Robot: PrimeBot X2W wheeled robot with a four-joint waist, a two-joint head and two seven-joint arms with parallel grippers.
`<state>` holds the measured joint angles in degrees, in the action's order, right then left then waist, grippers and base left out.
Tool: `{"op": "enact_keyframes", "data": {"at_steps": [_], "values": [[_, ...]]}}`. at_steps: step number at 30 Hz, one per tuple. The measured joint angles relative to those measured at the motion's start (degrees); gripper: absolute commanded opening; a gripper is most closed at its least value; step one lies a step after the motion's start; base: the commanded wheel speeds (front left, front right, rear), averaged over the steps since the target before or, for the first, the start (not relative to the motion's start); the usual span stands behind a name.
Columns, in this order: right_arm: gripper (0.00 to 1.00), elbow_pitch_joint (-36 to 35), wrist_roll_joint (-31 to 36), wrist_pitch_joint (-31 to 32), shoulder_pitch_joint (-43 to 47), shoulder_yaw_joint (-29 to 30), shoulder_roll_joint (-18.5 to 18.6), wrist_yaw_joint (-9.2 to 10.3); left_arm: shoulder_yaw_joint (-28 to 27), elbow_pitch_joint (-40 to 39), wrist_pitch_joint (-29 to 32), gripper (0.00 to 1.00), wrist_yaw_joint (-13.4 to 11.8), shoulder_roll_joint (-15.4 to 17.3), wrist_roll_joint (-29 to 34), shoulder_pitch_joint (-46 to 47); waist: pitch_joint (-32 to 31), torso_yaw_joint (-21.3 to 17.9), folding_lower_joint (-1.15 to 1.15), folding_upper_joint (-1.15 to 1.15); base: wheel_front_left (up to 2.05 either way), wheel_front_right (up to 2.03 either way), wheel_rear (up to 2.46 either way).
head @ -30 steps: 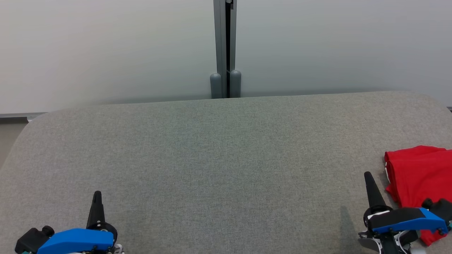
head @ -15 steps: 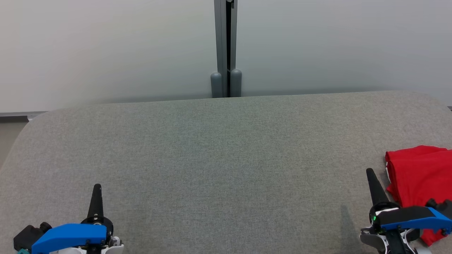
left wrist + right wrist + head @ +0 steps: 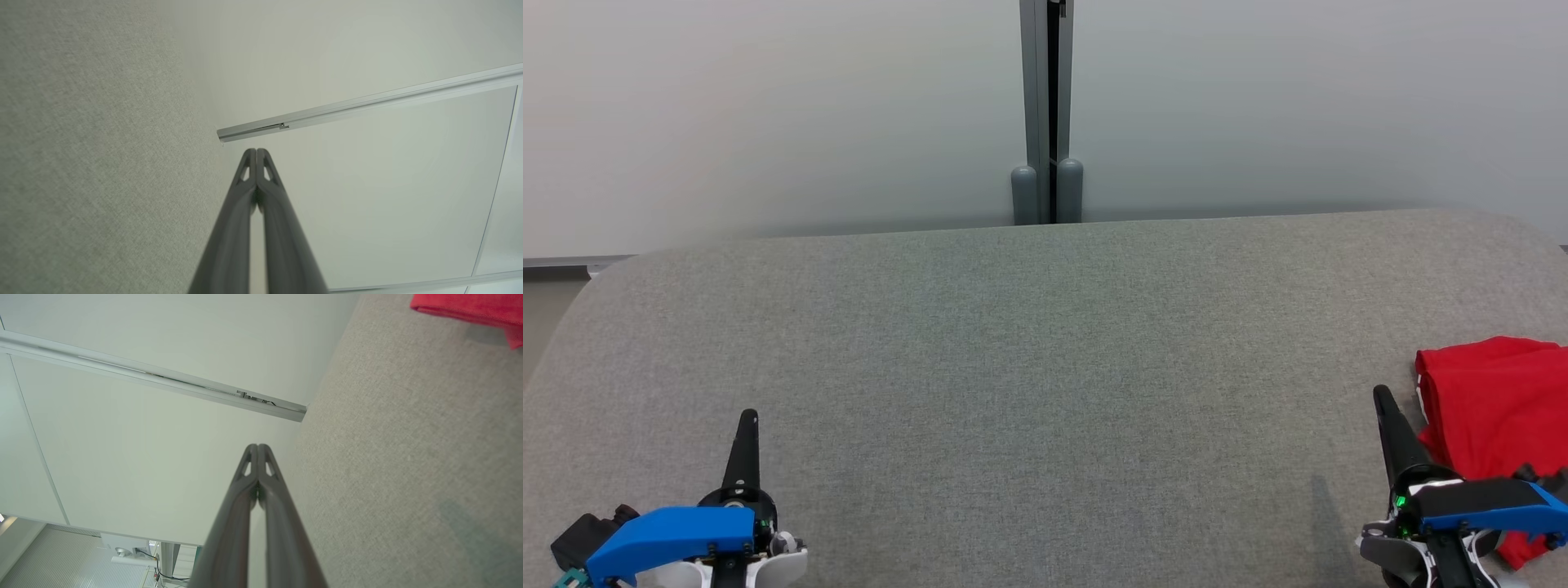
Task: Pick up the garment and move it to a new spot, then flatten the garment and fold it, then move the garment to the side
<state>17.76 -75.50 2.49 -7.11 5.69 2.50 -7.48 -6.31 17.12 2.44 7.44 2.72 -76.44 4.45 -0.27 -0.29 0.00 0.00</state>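
The red garment [image 3: 1494, 408] lies folded at the right edge of the grey felt table [image 3: 1045, 367]; its edge also shows as the red garment [image 3: 470, 308] at the top right of the right wrist view. My right gripper [image 3: 1380, 394] is shut and empty, just left of the garment, fingers pointing away from me. At the lower left my left gripper [image 3: 749, 416] is shut too, with nothing in it. The left gripper [image 3: 256, 151] and right gripper [image 3: 258, 446] have their fingertips pressed together in the wrist views.
A pale partition wall with a grey vertical post [image 3: 1046, 114] stands behind the table's far edge. The table's rounded left corner [image 3: 596, 282] drops to the floor.
Both grippers have shifted a little: the left one's tip sits higher in the head view, and the right one's tip has edged up and rightward toward the garment. The garment has not moved.
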Motion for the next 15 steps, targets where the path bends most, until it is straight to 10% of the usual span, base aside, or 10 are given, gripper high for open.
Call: {"op": "enact_keyframes", "data": {"at_steps": [15], "values": [[0.00,-1.57,-7.14,1.59,0.23,0.33,0.07,0.00,-0.09,-1.26,1.78,0.00,0.00,0.04,-6.82,0.57,0.18,0.11,0.00,0.00,0.00,0.00,0.00]]}}
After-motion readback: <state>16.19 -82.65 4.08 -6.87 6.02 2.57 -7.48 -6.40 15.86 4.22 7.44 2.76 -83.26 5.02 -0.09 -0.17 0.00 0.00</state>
